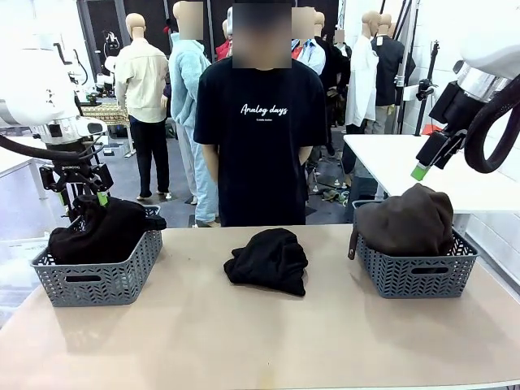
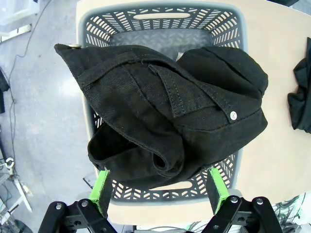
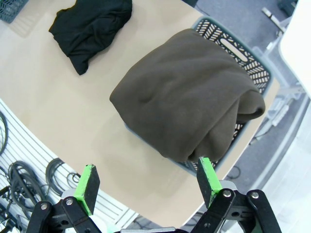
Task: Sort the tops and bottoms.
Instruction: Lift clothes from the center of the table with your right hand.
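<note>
A black garment with stitched seams and a rivet fills the left grey basket; in the left wrist view this garment lies piled over the basket. My left gripper hangs open just above it, its green pads empty. A dark brown garment bulges out of the right basket. My right gripper hovers open above the brown bundle. A second black garment lies folded on the table's middle, also.
A person in a black T-shirt with white lettering stands at the far edge of the tan table. A white table stands behind on the right. Bare tabletop spreads in front of the baskets.
</note>
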{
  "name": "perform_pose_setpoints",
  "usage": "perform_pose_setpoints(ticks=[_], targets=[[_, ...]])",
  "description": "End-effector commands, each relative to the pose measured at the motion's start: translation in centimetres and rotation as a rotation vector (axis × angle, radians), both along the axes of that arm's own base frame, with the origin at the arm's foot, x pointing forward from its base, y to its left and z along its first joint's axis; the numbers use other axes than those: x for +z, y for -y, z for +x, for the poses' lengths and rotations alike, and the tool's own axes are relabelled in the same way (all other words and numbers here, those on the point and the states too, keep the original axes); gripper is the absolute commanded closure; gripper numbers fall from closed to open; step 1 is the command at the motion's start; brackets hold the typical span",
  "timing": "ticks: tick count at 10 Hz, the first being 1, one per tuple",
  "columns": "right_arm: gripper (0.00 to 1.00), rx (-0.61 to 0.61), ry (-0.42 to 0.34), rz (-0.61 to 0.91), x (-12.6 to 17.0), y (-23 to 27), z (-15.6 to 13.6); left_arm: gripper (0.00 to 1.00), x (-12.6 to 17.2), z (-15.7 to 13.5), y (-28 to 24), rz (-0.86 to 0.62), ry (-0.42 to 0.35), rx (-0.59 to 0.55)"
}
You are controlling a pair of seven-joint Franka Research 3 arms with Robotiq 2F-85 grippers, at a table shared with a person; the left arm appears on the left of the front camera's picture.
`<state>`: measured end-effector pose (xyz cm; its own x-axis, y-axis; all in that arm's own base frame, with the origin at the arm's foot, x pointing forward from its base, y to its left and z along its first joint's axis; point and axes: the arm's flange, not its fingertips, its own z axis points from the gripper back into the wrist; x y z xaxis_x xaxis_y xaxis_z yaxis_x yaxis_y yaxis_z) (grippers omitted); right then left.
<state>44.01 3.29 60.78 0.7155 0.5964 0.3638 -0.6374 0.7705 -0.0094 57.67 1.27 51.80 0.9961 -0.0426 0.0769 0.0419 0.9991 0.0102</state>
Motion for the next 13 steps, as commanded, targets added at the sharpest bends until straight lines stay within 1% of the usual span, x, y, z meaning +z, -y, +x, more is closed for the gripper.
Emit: perform_pose_setpoints(ticks=[1, 2, 3, 5, 6, 7, 8, 9, 10, 11, 12, 13], targets=[[0.0, -0.007, -0.004, -0.015, -0.1, -0.1, -0.1, 0.0, 0.1, 0.0, -0.2, 0.001, 0.002, 0.005], [0.0, -0.007, -0.004, -0.015, -0.1, -0.1, -0.1, 0.0, 0.0, 0.0, 0.0, 0.0, 0.0, 0.0], [0.0, -0.007, -0.004, -0.015, -0.1, -0.1, -0.1, 0.0, 1.6, -1.2, 0.6, -0.049, 0.027, -0.065], [0.0, -0.007, -0.004, -0.015, -0.1, -0.1, -0.1, 0.0, 5.7, -4.2, 3.0, -0.137, 0.174, -0.231], [0.0, -0.007, -0.004, -0.015, -0.1, -0.1, -0.1, 0.0, 6.9, -5.3, 4.3, -0.159, 0.23, -0.32], [0.0, -0.007, -0.004, -0.015, -0.1, -0.1, -0.1, 0.0, 7.6, -6.2, 6.1, -0.185, 0.255, -0.434], [0.0, -0.007, -0.004, -0.015, -0.1, -0.1, -0.1, 0.0, 7.7, -6.5, 7.9, -0.189, 0.233, -0.527], [0.0, -0.007, -0.004, -0.015, -0.1, -0.1, -0.1, 0.0, 7.4, -6.1, 8.7, -0.173, 0.192, -0.545], [0.0, -0.007, -0.004, -0.015, -0.1, -0.1, -0.1, 0.0, 7.2, -5.8, 8.4, -0.175, 0.17, -0.517], [0.0, -0.007, -0.004, -0.015, -0.1, -0.1, -0.1, 0.0, 7.1, -4.2, 5.9, -0.052, 0.115, -0.307], [0.0, -0.007, -0.004, -0.015, -0.1, -0.1, -0.1, 0.0, 8.2, -6.5, 10.1, -0.162, 0.206, -0.523], [0.0, -0.007, -0.004, -0.015, -0.1, -0.1, -0.1, 0.0, 8.2, -6.5, 10.1, -0.162, 0.206, -0.523]])
